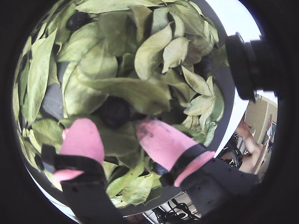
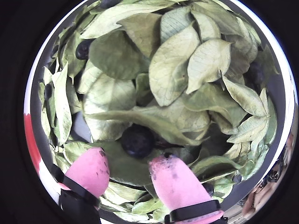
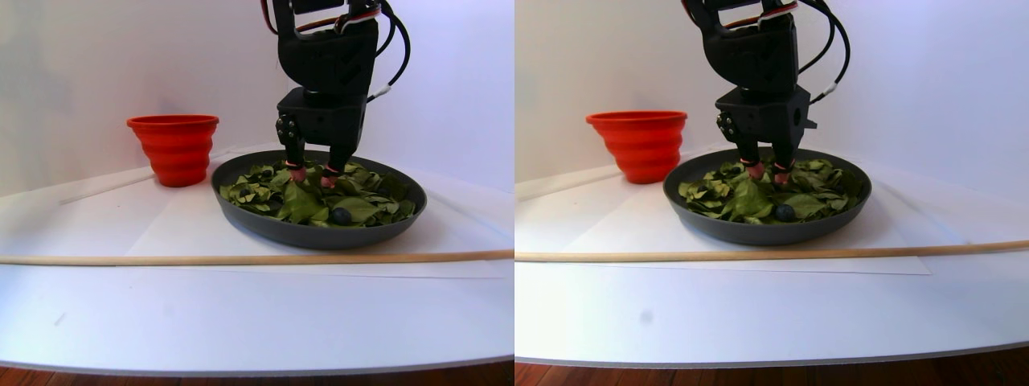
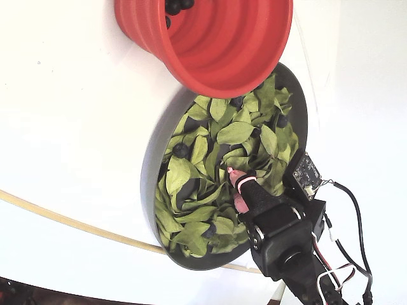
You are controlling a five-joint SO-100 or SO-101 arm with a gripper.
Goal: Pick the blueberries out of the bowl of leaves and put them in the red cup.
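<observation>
The dark grey bowl [image 3: 313, 235] is heaped with light green leaves [image 2: 177, 70]. My gripper [image 2: 128, 163] points down into the heap, its pink fingertips [image 1: 84, 140] spread apart and touching the leaves. One of the blueberries [image 2: 137, 140] lies half under a leaf, just beyond the gap between the tips; the same berry [image 1: 113, 112] shows in both wrist views. Nothing is held. Other berries sit among the leaves: one [image 2: 83, 49] at the upper left, one [image 3: 342, 215] near the front rim, one [image 4: 180, 150] by the rim. The red cup [image 4: 216, 38] stands beside the bowl with dark berries [image 4: 175, 6] inside.
A thin wooden stick [image 3: 241, 259] lies across the white table in front of the bowl. The red cup [image 3: 174, 149] stands left of the bowl in the stereo pair view. The arm's cables [image 4: 346, 216] hang behind the gripper.
</observation>
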